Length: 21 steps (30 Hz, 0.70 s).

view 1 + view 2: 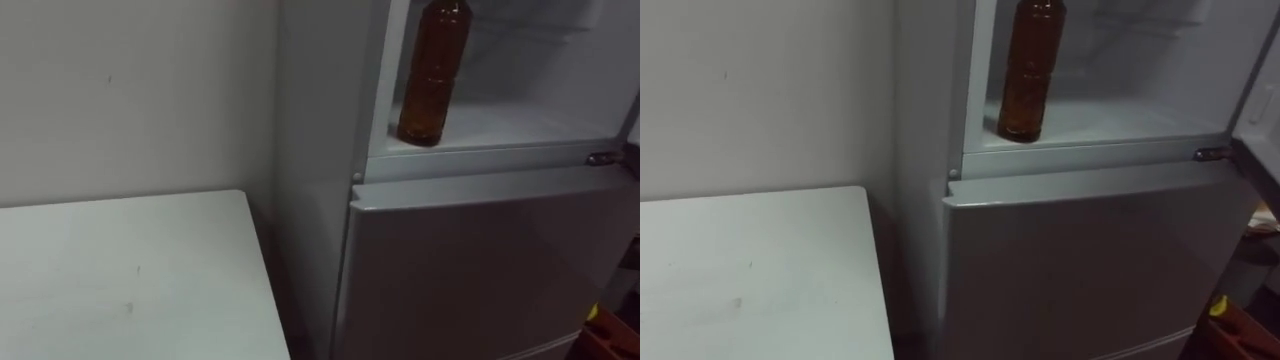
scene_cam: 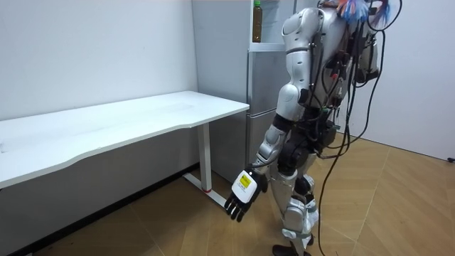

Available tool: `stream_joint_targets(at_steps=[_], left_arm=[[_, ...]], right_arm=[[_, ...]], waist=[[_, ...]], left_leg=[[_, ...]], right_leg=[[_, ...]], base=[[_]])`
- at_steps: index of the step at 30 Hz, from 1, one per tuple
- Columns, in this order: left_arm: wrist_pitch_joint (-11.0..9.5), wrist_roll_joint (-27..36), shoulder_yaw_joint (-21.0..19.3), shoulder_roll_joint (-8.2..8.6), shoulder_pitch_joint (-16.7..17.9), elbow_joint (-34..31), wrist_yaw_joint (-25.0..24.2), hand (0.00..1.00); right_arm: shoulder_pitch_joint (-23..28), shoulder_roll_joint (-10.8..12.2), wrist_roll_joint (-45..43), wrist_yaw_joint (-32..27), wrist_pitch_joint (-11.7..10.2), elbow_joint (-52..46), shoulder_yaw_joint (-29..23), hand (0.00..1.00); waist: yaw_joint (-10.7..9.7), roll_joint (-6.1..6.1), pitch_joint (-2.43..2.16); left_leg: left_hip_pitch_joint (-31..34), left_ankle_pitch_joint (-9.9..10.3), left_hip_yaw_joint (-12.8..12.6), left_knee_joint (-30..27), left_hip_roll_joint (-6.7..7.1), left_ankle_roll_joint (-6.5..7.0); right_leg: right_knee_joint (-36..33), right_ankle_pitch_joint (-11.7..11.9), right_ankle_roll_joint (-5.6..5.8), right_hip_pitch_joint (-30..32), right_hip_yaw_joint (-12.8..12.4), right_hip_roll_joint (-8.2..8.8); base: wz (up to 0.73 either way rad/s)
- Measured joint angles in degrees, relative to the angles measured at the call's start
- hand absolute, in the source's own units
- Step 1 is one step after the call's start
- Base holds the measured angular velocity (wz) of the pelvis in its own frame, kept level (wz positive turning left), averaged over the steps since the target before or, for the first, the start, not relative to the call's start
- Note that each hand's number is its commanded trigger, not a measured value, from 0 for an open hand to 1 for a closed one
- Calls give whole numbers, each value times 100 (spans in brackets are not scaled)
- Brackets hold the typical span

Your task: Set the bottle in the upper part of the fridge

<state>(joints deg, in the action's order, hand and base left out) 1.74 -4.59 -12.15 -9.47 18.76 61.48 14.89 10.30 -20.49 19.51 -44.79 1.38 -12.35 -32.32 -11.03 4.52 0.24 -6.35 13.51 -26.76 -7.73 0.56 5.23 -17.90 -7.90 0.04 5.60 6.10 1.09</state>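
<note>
An amber bottle [image 1: 434, 72] stands upright on the white floor of the fridge's upper compartment [image 1: 520, 125], near its left wall, and the compartment is open. In the room view the bottle [image 2: 257, 21] shows high up beside my shoulder. I stand close in front of the fridge [image 2: 259, 99]. My left hand [image 2: 242, 198] hangs low at my side with relaxed fingers and holds nothing.
The lower fridge door [image 1: 480, 270] is closed. A white table [image 1: 130, 280] stands against the wall to my left, its corner close to the fridge. The open upper door's edge [image 1: 630, 120] shows at the right. A red and yellow object [image 1: 1240, 325] lies on the floor at the lower right.
</note>
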Motion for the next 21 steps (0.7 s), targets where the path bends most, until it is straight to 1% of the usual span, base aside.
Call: stream_joint_targets(at_steps=[4,6,9,11,13,18,20,21], left_arm=[[0,0,-7,0,2,0,81,0],[0,-7,-7,0,1,1,83,0],[-3,-9,-6,1,-2,1,94,0],[-3,-8,-6,-3,-2,36,97,0],[-4,-9,-5,-2,-4,45,99,0],[-7,-6,2,-2,-24,50,102,0],[-47,-6,0,-21,-40,102,102,0],[-72,-7,-4,-38,-53,144,102,0]], right_arm=[[0,0,1,21,25,-52,0,0],[0,0,1,21,124,-109,1,0],[0,0,0,34,140,-151,2,0],[0,0,0,33,208,-218,45,0],[-2,0,-44,33,243,-261,130,0],[-4,0,-305,67,248,-261,225,0],[-6,-10,-485,212,248,-294,234,0],[-10,-18,-620,310,248,-398,234,0]], waist=[[1,1,0],[-5,0,0],[-3,5,-3],[0,6,-4],[1,31,-8],[28,69,-4],[43,107,-7],[72,148,-7]], left_leg=[[36,-14,-2,-2,3,-5],[63,-14,-2,-5,3,-6],[74,-15,-9,-14,17,-5],[70,-18,-22,-14,19,-6],[67,-16,-40,-26,25,-8],[79,-15,-41,-74,18,-13],[72,-15,-41,-92,9,-19],[68,-19,-41,-100,1,-29]], right_leg=[[-15,-6,-11,42,4,4],[-25,-12,-18,52,5,4],[-100,-38,-29,122,3,23],[-123,-51,-36,136,4,28],[-185,-86,-39,165,5,40],[-194,-110,-51,166,24,48],[-192,-114,-59,151,19,40],[-184,-115,-64,140,12,30]], base=[[0],[0],[-1],[-5],[-4],[0],[0],[0]])
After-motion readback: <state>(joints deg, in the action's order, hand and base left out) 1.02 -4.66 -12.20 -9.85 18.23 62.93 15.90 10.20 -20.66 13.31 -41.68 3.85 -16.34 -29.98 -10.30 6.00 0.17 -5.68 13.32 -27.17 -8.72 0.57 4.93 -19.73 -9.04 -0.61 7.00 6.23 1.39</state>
